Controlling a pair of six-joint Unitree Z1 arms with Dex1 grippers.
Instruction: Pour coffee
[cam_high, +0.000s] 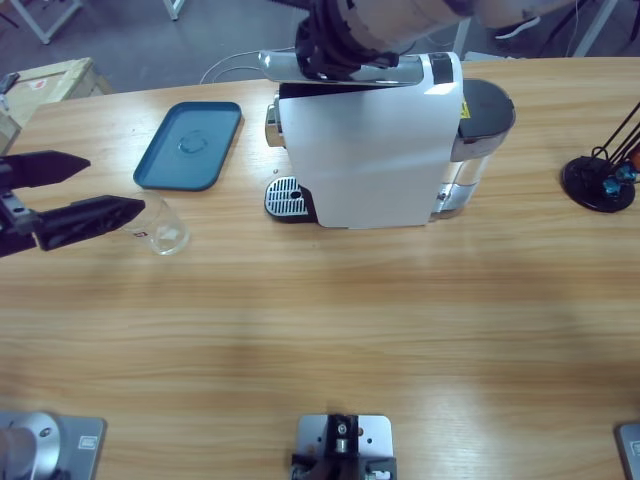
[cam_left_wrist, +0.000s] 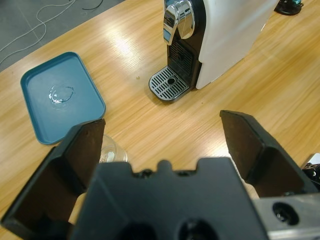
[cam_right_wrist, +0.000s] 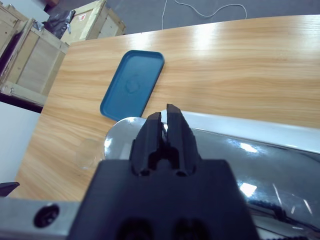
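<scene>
Right hand (cam_right_wrist: 167, 117), jaws together, rests above the coffee machine's (cam_high: 370, 150) chrome lever (cam_right_wrist: 240, 165); left hand (cam_high: 85, 190) gapes beside a half-hidden glass (cam_high: 165, 228).

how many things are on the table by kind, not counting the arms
coffee machine: 1
clear glass cup: 1
blue tray: 1
black round-based stand: 1
total: 4

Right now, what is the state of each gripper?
Left gripper: open, holding nothing, beside the glass.
Right gripper: shut, holding nothing, over the coffee machine's chrome lever.
</scene>
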